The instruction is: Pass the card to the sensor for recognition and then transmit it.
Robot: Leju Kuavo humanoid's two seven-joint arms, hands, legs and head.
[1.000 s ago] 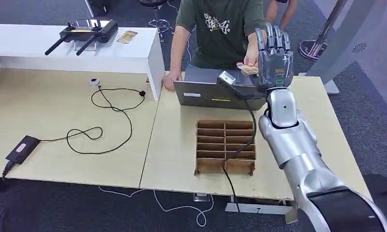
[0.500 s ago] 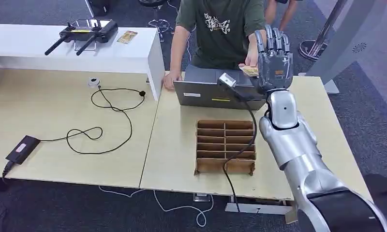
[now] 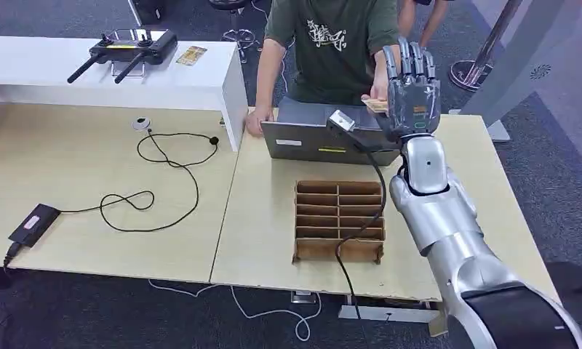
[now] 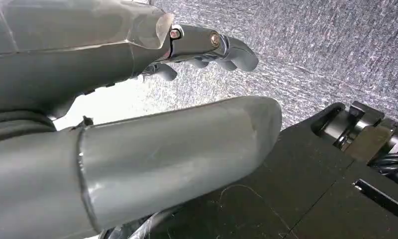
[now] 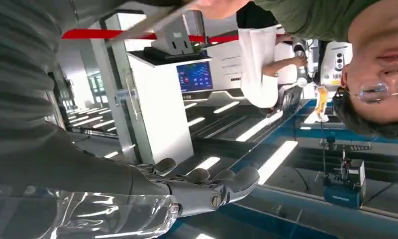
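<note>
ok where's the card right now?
Head view: the card is raised at the thumb side of the right hand, above the laptop, with a person's hand on it.

Table (image 3: 113, 240) – pale matt wood; divider box (image 3: 338, 220) – brown cardboard.

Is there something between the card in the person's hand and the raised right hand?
Nothing visible is in the way. The person holds the card up above the laptop, and the right hand is already at the card. The laptop lies below the card, not in its path.
</note>
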